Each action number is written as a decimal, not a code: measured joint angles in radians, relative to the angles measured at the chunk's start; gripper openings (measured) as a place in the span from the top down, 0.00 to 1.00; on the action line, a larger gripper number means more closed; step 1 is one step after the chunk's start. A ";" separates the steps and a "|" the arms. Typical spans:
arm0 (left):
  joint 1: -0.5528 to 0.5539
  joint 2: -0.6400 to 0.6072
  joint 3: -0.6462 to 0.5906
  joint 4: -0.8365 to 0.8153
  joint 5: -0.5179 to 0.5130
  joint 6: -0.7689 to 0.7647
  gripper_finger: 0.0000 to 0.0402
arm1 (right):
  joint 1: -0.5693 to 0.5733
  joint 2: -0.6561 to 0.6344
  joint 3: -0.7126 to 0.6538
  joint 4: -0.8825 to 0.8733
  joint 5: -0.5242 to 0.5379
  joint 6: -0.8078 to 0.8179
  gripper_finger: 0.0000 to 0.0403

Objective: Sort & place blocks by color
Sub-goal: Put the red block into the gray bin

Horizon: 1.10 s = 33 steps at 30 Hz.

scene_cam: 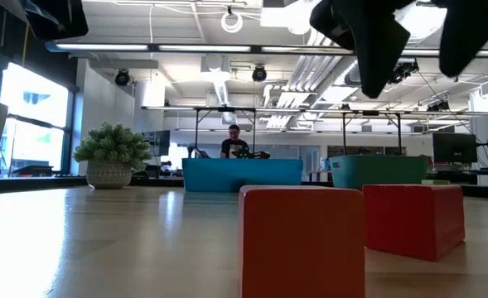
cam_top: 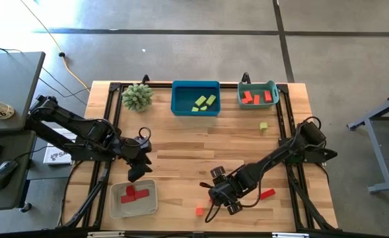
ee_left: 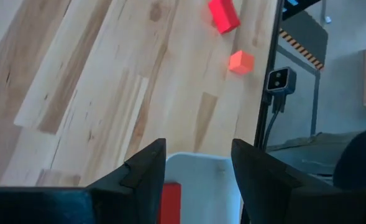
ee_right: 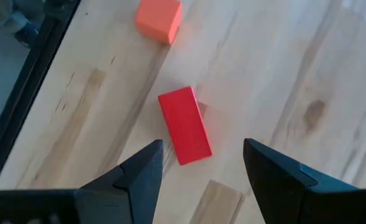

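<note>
You have two matte black jointed arms; each gripper, left gripper [ee_left: 198, 168] and right gripper [ee_right: 201, 171], ends in angular, seemingly plastic fingers.

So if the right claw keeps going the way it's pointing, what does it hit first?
Most likely the red bar: in the wrist view it lies on the table just ahead of the open right claw, roughly between its fingers, though its depth is unclear.

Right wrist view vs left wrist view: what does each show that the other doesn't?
Only the right wrist view: the right gripper, open, above the table.

Only the left wrist view: the left gripper, open, over the white tray holding a red block, plus a small camera at the table's edge.

Both: the loose red bar and the orange cube beside it.
</note>
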 joint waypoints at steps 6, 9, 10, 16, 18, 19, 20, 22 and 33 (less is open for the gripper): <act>-0.016 0.013 -0.001 -0.035 -0.010 -0.055 0.51 | 0.000 0.000 -0.095 0.124 -0.003 -0.047 0.48; -0.017 0.030 -0.001 -0.044 -0.032 -0.080 0.47 | 0.000 0.000 -0.141 0.180 -0.003 -0.073 0.48; -0.017 0.038 -0.001 -0.046 -0.044 -0.085 0.45 | 0.000 0.000 -0.154 0.191 -0.003 -0.085 0.48; -0.017 0.075 -0.002 -0.044 -0.045 -0.086 0.42 | 0.000 0.000 -0.221 0.282 -0.003 -0.106 0.48; -0.017 0.084 -0.002 -0.042 -0.045 -0.085 0.42 | 0.000 0.000 -0.247 0.318 -0.004 -0.112 0.48; -0.017 0.089 -0.002 -0.040 -0.045 -0.086 0.42 | 0.000 0.000 -0.257 0.326 -0.005 -0.114 0.48; -0.017 0.092 -0.002 -0.041 -0.045 -0.091 0.42 | 0.000 0.000 -0.265 0.334 -0.006 -0.114 0.48; -0.017 0.100 -0.002 -0.038 -0.045 -0.100 0.42 | 0.000 0.000 -0.283 0.361 -0.006 -0.114 0.48; -0.014 0.103 -0.002 -0.013 -0.049 -0.101 0.42 | -0.003 0.000 -0.342 0.459 -0.031 -0.114 0.48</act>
